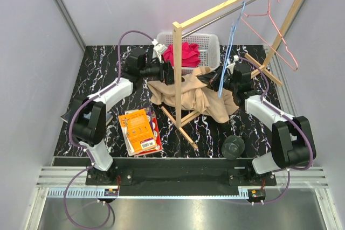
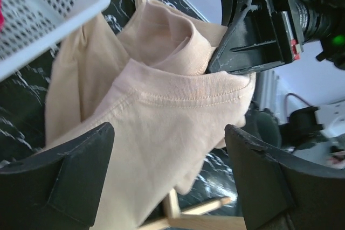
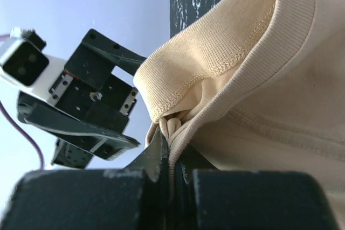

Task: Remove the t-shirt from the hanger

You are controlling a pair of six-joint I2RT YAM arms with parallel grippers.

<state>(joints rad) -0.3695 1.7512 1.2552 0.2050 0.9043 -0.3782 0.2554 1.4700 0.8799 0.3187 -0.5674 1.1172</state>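
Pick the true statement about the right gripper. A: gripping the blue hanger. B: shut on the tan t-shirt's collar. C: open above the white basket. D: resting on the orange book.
B: in the right wrist view the right gripper is pinched shut on the ribbed collar of the tan t-shirt.

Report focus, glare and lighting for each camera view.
Top external: evenly lit, sharp throughout, no glare on the t-shirt. Left wrist: collar stitching crisp, the left fingers dark and soft, the far wall washed out. Right wrist: collar ribbing sharp, the right fingers at the bottom blurred.
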